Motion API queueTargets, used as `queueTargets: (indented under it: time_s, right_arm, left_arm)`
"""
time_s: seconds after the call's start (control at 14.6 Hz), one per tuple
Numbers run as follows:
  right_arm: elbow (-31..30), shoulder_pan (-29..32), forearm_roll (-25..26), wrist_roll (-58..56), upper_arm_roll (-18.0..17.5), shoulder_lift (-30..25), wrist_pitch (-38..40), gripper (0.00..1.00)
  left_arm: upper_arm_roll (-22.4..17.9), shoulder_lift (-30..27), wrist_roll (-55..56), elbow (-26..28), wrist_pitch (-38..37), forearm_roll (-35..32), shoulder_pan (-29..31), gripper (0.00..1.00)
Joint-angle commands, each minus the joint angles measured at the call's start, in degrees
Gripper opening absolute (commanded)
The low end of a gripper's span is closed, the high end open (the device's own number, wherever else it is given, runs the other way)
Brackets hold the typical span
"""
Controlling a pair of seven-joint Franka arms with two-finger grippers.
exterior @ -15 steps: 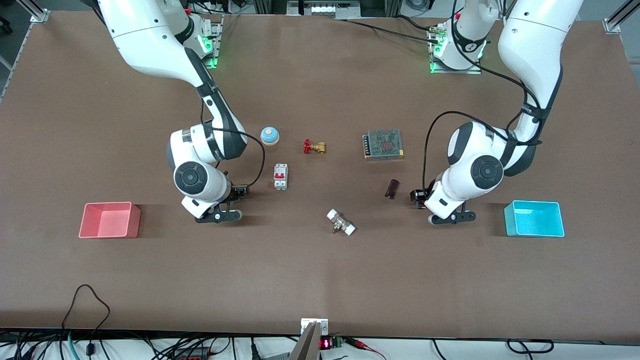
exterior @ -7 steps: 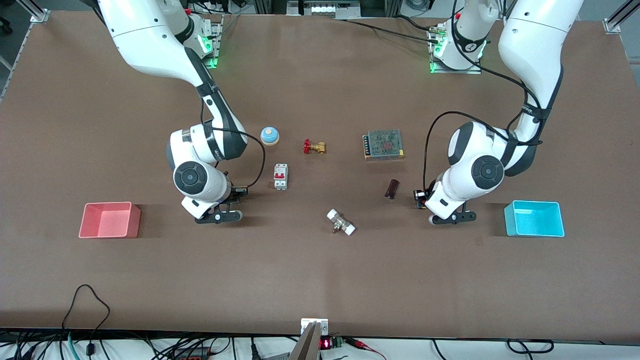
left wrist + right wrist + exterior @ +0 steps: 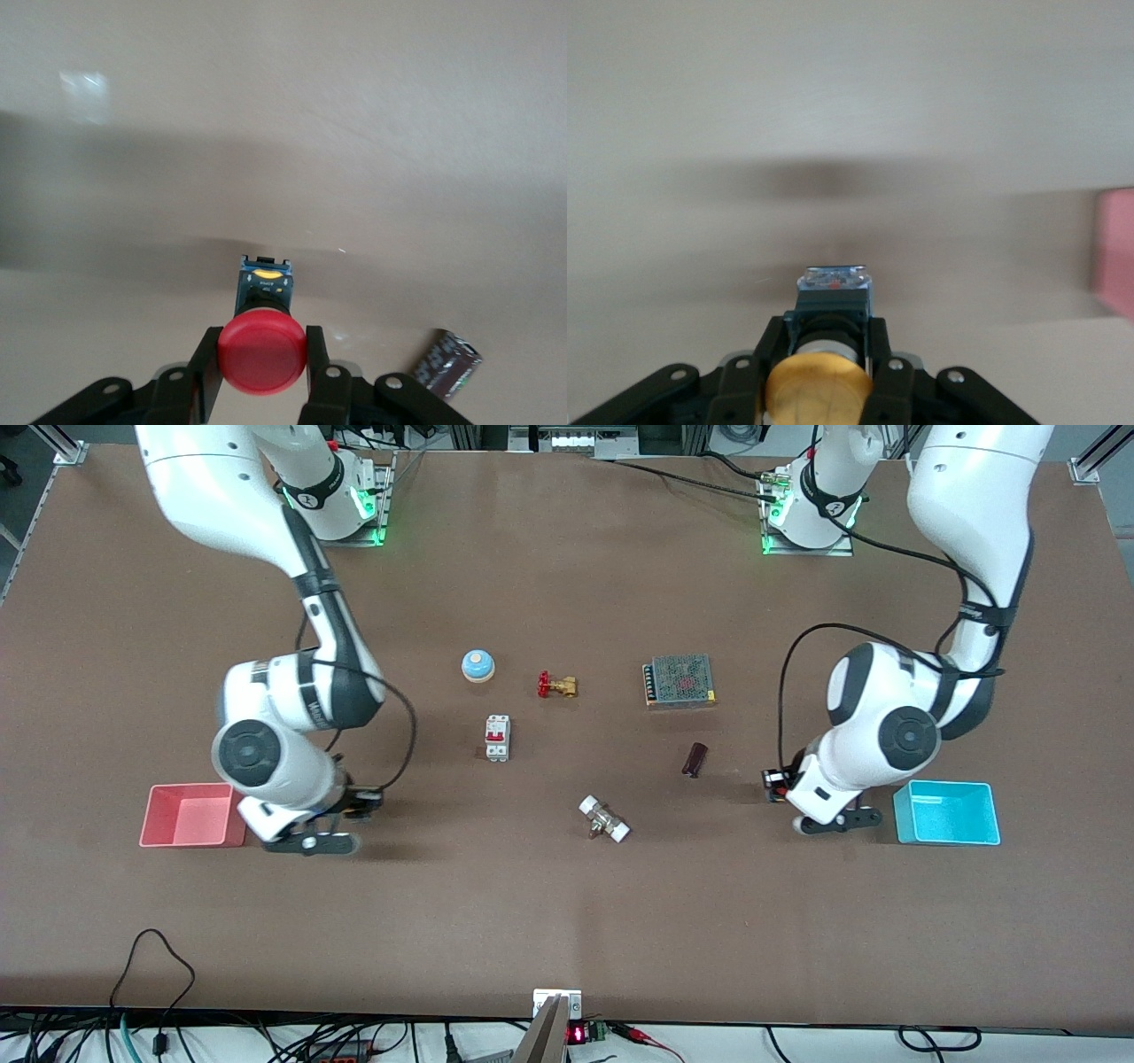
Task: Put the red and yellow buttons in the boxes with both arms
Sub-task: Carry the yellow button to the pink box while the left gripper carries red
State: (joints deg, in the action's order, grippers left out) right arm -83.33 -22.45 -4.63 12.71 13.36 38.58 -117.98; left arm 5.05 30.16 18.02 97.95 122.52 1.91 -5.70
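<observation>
My left gripper (image 3: 262, 343) is shut on the red button (image 3: 262, 354), black fingers (image 3: 206, 372) pressed on each side of its cap. In the front view my left gripper (image 3: 776, 783) hangs over the table between a dark cylinder and the cyan box (image 3: 943, 785). My right gripper (image 3: 828, 345) is shut on the yellow button (image 3: 819, 390), gripped by its body. In the front view my right gripper (image 3: 361, 802) is over the table beside the pink-red box (image 3: 190, 786). That box also shows at the edge of the right wrist view (image 3: 1116, 252). Both boxes look empty.
A blue bell (image 3: 477, 665), a red-handled brass valve (image 3: 556, 685), a circuit breaker (image 3: 497, 738), a mesh-topped power supply (image 3: 679, 681), a dark cylinder (image 3: 695, 759) and a white-ended fitting (image 3: 604, 819) lie in the middle of the table. The cylinder also shows in the left wrist view (image 3: 447, 363).
Both arms have swung outward with their buttons. The right gripper moved toward the pink-red box, the left gripper toward the cyan box.
</observation>
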Motion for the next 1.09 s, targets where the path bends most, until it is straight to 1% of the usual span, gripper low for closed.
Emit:
queueTargets:
  time_s: [0.0, 0.14, 0.27, 0.62, 0.68, 0.82, 1.03]
  right_arm:
    - [1.58, 4.33, -0.11, -4.43, 0.0, -0.34, 3.09, 0.35]
    - [4.73, 8.37, -0.2, -7.86, -0.17, -0.61, 8.09, 0.35]
    - [6.33, 11.02, -0.03, -10.42, -0.17, -0.26, 9.69, 0.35]
    - [6.33, 16.2, 1.38, -17.71, -0.09, 0.79, 8.91, 0.34]
    - [6.42, 16.91, 1.38, -19.29, -0.09, 1.14, 8.56, 0.34]
    - [6.42, 17.96, 1.38, -21.41, -0.09, 2.46, 5.4, 0.33]
    - [6.42, 19.02, 1.29, -22.64, -0.09, 4.22, 4.95, 0.33]
  left_arm:
    - [-1.01, -0.8, -5.17, -3.02, -2.9, -0.06, 2.43, 0.33]
    - [-1.1, -0.72, -8.94, -3.99, -2.9, -0.06, 5.07, 0.33]
    - [-1.01, -0.81, -14.03, -4.78, -2.9, -0.06, 8.41, 0.33]
    - [-1.01, -0.72, -25.21, -6.63, -2.9, 0.03, 15.36, 0.33]
    - [-1.01, -0.63, -27.31, -7.07, -2.9, 0.03, 16.5, 0.33]
    - [-1.01, -0.02, -32.06, -7.25, -2.81, 0.03, 18.7, 0.33]
    - [-1.1, 1.56, -35.93, -7.16, -2.81, -0.06, 20.9, 0.33]
